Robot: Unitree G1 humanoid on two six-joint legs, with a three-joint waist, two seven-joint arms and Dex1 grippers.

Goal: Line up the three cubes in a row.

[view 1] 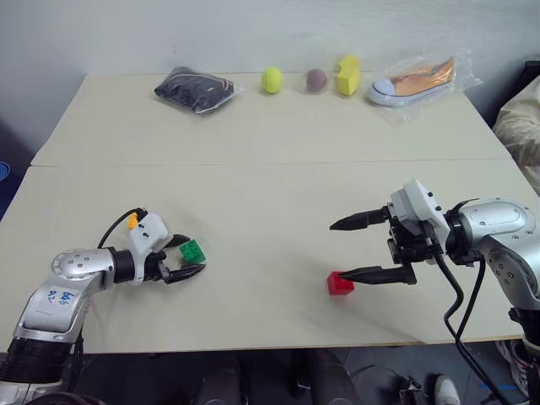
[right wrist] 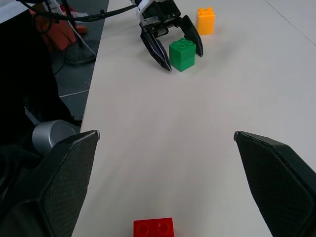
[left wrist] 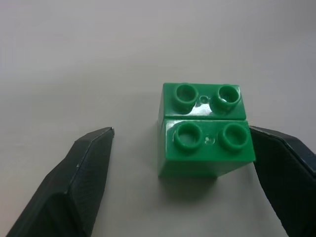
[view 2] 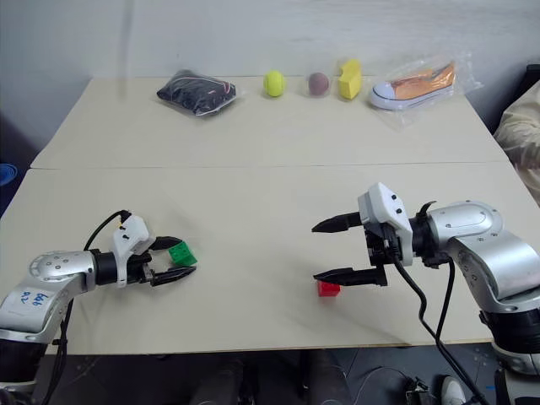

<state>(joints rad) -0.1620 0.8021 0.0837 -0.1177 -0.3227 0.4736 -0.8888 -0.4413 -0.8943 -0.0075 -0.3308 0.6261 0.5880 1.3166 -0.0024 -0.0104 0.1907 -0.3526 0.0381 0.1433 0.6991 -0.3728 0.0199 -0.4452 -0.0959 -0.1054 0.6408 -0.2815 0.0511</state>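
Left gripper [view 1: 187, 259]: two black fingers spread around the small green studded plastic brick [view 1: 192, 251]. In the left wrist view one finger [left wrist: 284, 170] touches the brick's side; the other finger [left wrist: 74, 182] stands off with a clear gap. So the jaws are apart, not clamped. The brick sits flat on the table, studs up.

Just behind that gripper's wrist: the small orange-yellow studded plastic brick [right wrist: 206, 20], upright, close to the green one but not touching.

Right gripper [view 1: 359, 249]: black fingers wide apart, holding nothing, pointing across toward the left gripper. The small red studded plastic brick [view 1: 340, 283] sits on the table just past the tip of the lower finger; can't tell if they touch. It is well apart from the other two bricks.

All on the beige two-panel table [view 1: 270, 194]. At its far edge, well away from both grippers: black cloth bundle in a clear bag [view 1: 194, 89], yellow ball [view 1: 272, 80], maroon ball [view 1: 315, 79], yellow foam block [view 1: 348, 76], white-and-orange sneaker in a clear bag [view 1: 418, 81].
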